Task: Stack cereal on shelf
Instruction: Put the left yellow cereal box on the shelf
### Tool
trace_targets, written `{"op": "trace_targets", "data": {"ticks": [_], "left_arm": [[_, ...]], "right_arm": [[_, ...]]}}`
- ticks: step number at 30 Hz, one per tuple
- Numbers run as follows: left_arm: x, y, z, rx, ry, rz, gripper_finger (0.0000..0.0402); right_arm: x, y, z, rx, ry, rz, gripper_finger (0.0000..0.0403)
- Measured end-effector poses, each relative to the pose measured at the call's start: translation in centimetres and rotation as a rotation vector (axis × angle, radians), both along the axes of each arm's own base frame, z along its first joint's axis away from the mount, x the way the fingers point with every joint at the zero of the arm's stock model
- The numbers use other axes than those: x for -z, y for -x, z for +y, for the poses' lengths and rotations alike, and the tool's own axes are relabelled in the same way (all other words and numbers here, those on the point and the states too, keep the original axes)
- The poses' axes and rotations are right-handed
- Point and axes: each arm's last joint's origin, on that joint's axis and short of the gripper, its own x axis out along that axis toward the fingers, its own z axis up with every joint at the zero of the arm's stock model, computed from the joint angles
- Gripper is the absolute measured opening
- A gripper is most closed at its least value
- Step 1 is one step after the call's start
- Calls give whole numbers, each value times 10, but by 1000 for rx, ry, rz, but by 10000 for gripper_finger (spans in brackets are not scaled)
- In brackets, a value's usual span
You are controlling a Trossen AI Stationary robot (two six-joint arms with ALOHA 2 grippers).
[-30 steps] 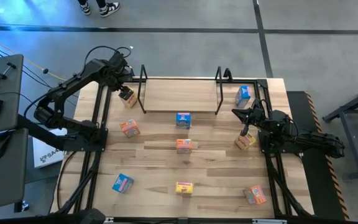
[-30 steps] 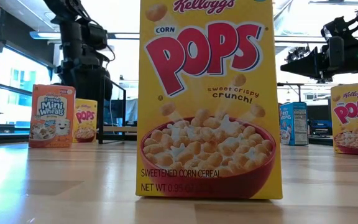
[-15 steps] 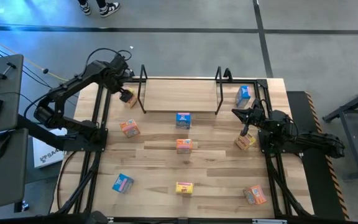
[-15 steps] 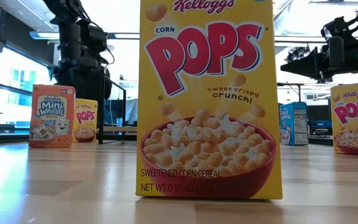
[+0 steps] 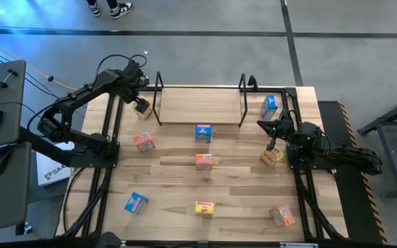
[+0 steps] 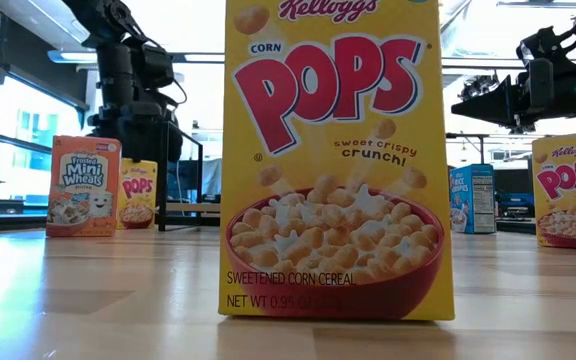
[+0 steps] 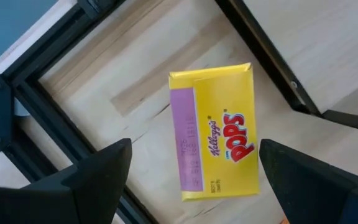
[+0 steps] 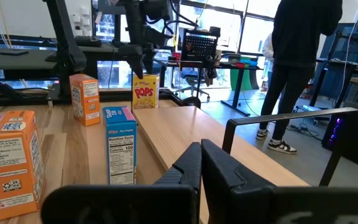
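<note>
Left wrist view: the left gripper (image 7: 191, 171) hangs spread above a yellow Pops box (image 7: 216, 140), apparently untouched, standing just outside the shelf (image 5: 200, 105). Right gripper (image 5: 273, 145), fingers pressed together, waits beside another cereal box (image 5: 272, 156).

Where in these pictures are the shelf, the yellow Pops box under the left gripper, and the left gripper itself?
shelf (image 5: 198, 105): high view, bare wooden board.
yellow Pops box (image 7: 219, 146): left wrist view, printed top face.
left gripper (image 7: 194, 171): left wrist view, midway between its open fingertips.
</note>
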Motion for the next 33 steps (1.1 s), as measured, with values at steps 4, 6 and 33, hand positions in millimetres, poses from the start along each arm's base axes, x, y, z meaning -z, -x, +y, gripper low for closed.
{"op": "trace_targets", "data": {"ticks": [4, 6, 33], "left_arm": [[0, -1, 0, 13, 3, -10, 344], [2, -2, 0, 11, 17, -10, 344], [-6, 1, -3, 112, 44, 61, 148]], "right_arm": [[0, 0, 0, 0, 0, 0, 0], [0, 0, 0, 0, 0, 0, 0], [0, 0, 0, 0, 0, 0, 0]]}}
